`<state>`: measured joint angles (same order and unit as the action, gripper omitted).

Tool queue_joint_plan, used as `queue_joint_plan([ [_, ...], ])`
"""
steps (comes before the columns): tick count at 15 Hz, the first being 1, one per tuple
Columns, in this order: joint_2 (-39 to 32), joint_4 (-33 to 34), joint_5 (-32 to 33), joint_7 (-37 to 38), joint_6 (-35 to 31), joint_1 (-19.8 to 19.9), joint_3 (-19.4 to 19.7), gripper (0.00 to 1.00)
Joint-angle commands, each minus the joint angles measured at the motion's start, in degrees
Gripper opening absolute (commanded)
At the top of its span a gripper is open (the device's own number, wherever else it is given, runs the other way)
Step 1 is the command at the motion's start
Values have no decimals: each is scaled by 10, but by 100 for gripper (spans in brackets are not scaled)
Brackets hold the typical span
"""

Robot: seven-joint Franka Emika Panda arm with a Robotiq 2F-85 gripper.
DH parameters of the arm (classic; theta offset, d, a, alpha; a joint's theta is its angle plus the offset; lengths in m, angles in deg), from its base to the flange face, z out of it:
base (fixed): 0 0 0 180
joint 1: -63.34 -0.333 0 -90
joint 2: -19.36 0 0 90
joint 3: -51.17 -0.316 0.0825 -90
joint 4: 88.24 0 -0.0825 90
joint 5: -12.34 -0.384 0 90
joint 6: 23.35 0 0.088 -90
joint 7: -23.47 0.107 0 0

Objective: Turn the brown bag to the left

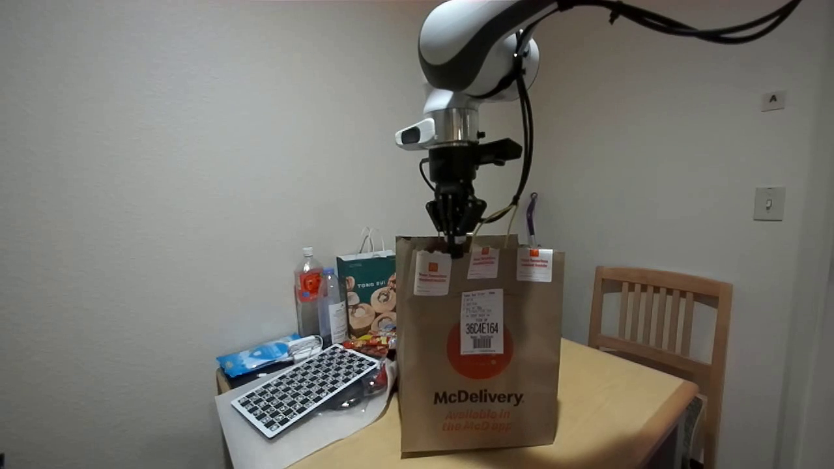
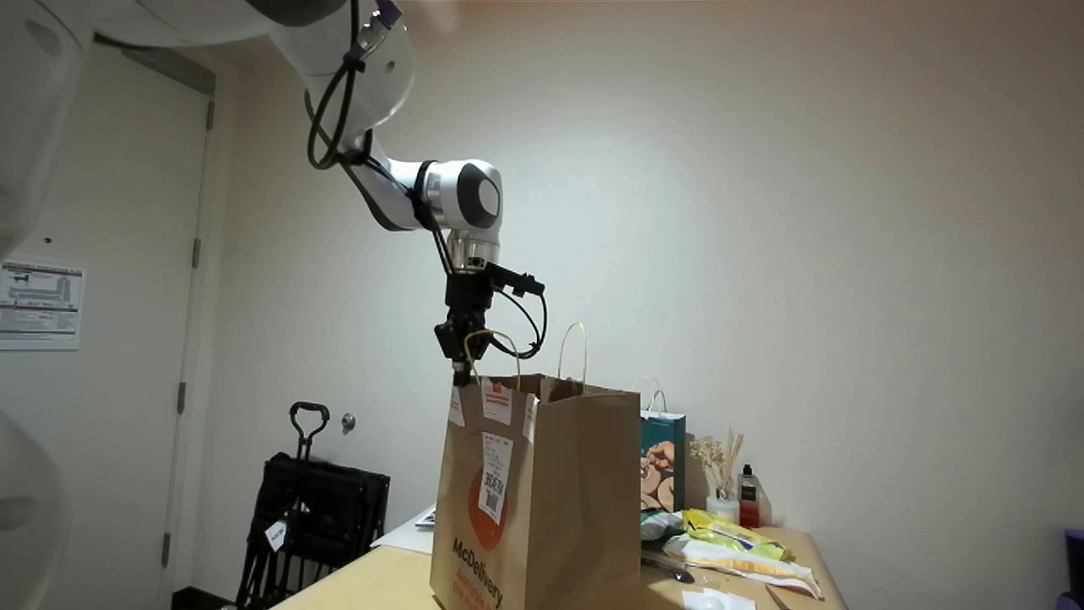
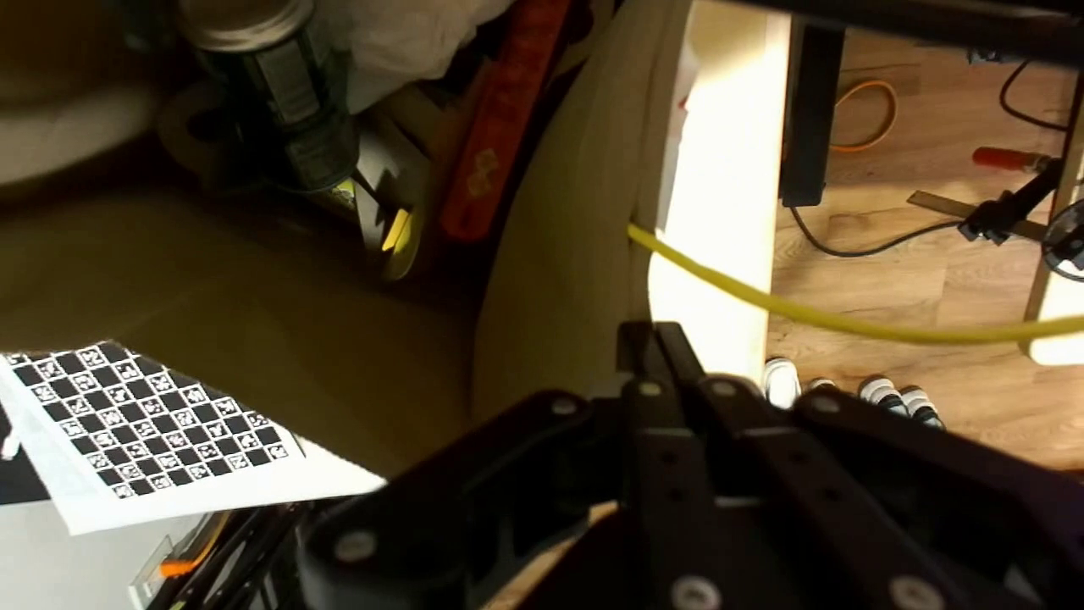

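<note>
Brown bag (image 1: 482,384): a large kraft paper takeaway bag standing upright on the pale wooden table (image 1: 619,391), the biggest thing there.
Long axis: vertical; the bag is taller than it is wide, and its mouth faces up.
Printed face (image 1: 479,407): the broad side, reading "McDelivery" below a red disc (image 1: 479,366). In an exterior view it faces the camera almost squarely, its bottom edge slanting slightly upward toward picture right.
Narrow side (image 2: 584,508): plain brown paper. In an exterior view it is turned toward the camera, while the printed face points toward picture left.
Stickers (image 1: 432,277): three white labels with red print along the top of the printed face, with a longer receipt sticker (image 1: 482,319) below.
Handles (image 2: 578,324): two pale loops rising above the mouth in an exterior view; in the wrist view one crosses as a yellow cord (image 3: 766,302).
Gripper (image 1: 456,249): hanging from the robot arm (image 1: 456,52), pointing down at the rim of the printed face, just beside the sticker at picture left.
Jaws: clenched on the paper of the rim; in the wrist view the fingertips (image 3: 673,343) meet over its edge.
Contents: dim; a red item (image 3: 504,127) and a dark cylinder (image 3: 288,93) show inside.
Surroundings: a green paper bag (image 1: 371,293), bottles (image 1: 308,293) and a checkered board (image 1: 306,391) at picture left; a wooden chair (image 1: 658,319) at right.
</note>
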<state>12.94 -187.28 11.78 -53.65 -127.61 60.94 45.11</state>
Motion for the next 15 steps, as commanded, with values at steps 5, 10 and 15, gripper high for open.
queue_joint_plan([
  [5, -15, 5, 4, 21, -28, -7, 1, 58],
  [10, -32, 6, 17, 49, -41, -13, 0, 89],
  [15, -56, 12, 18, 61, -41, -14, -1, 65],
])
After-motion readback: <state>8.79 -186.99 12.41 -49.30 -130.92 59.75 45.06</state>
